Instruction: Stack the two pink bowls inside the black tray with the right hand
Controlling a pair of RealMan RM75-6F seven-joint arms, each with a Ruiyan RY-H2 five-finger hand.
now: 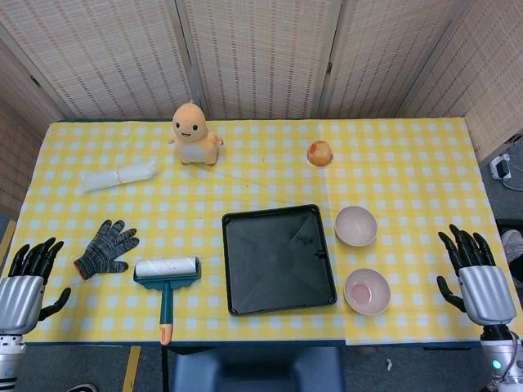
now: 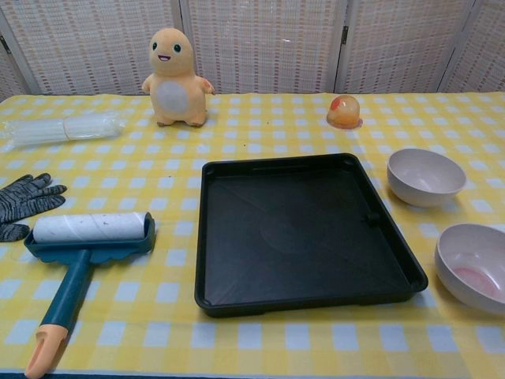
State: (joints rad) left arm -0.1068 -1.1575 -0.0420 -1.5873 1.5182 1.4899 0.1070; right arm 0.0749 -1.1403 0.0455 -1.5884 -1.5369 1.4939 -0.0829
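The black tray [image 1: 279, 258] [image 2: 302, 233] lies empty near the table's front middle. Just right of it stand two pink bowls, both upright on the cloth: the farther bowl [image 1: 355, 225] [image 2: 425, 176] and the nearer bowl [image 1: 367, 291] [image 2: 476, 264]. My right hand [image 1: 474, 270] hovers at the table's right edge, fingers spread, holding nothing, well right of both bowls. My left hand [image 1: 26, 279] hovers off the front left corner, fingers apart and empty. Neither hand shows in the chest view.
A lint roller [image 1: 167, 277] [image 2: 79, 251] lies left of the tray, a grey knit glove [image 1: 107, 248] [image 2: 22, 204] beyond it. An orange plush toy [image 1: 194, 133] [image 2: 175, 77], a clear plastic roll [image 1: 118, 175] [image 2: 60, 129] and an orange ball [image 1: 319, 153] [image 2: 345, 111] sit farther back.
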